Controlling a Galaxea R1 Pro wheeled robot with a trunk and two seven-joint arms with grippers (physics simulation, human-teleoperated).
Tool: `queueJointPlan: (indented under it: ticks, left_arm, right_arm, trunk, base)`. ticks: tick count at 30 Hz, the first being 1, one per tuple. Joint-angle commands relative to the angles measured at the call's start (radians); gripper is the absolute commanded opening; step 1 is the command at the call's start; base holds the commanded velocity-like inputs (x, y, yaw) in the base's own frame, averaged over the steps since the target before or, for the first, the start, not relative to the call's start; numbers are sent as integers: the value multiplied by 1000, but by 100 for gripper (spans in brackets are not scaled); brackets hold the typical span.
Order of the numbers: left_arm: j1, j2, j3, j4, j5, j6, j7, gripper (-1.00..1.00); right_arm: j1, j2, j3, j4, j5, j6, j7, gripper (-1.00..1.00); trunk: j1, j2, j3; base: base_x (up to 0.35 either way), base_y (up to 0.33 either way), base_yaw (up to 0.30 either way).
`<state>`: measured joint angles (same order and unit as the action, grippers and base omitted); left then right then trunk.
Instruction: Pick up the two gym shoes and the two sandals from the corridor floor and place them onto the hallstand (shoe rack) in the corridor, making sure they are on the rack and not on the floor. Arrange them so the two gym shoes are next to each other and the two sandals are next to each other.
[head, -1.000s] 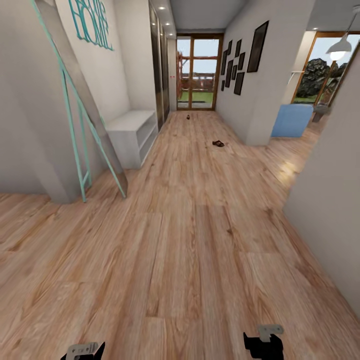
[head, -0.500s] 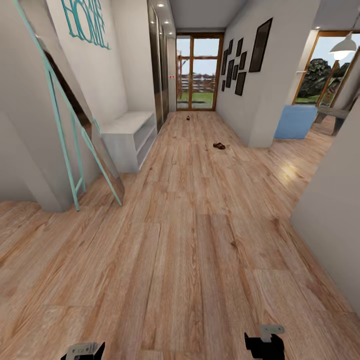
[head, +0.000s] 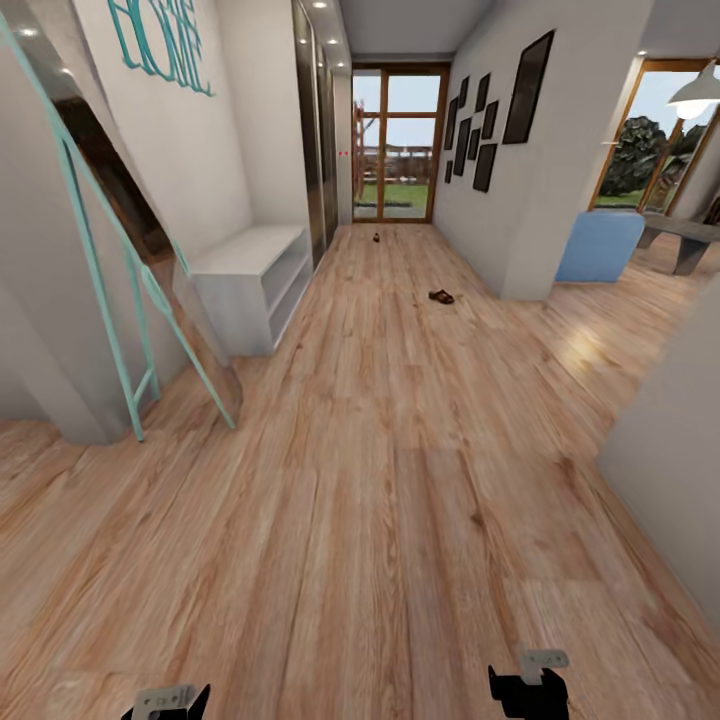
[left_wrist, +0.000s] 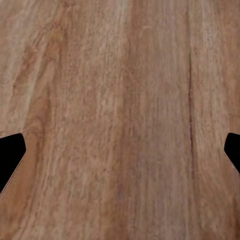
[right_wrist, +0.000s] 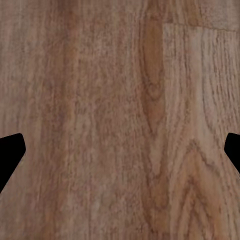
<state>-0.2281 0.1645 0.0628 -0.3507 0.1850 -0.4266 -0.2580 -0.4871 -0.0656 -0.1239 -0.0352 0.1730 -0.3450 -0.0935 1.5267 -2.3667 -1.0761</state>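
Sandal (head: 441, 297) | corridor floor (head: 380, 480) | far ahead of both tools

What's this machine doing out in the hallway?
It is out to tidy shoes and holds nothing: the left gripper and right gripper hang open over the wood floor. One brown sandal lies ahead, and a small dark thing, too small to tell, near the glass door. A pale low bench stands at the left wall.
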Motion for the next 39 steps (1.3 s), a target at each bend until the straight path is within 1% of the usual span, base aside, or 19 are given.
queueJointPlan:
  ticks: [1, 17, 26, 39]
  left_arm:
    - [-1, 0, 5, 1, 7, 0, -10, 100]
    - [0, 0, 5, 1, 6, 0, -10, 100]
    - [0, 0, 5, 1, 7, 0, -10, 100]
    - [0, 0, 5, 1, 9, 0, -10, 100]
  right_arm:
    - [-1, 1, -8, 1, 10, -3, -3, 100]
    - [-1, 3, -8, 1, 8, -2, -3, 100]
    - [-1, 3, -8, 1, 8, -2, -3, 100]
    - [-1, 3, -8, 1, 8, -2, -3, 100]
  trunk:
    - [0, 0, -1]
    - [0, 0, -1]
    - [0, 0, -1]
    - [0, 0, -1]
  base:
    - [339, 0, 0]
    - [339, 0, -2]
    - [339, 0, -137]
    - [339, 0, -8]
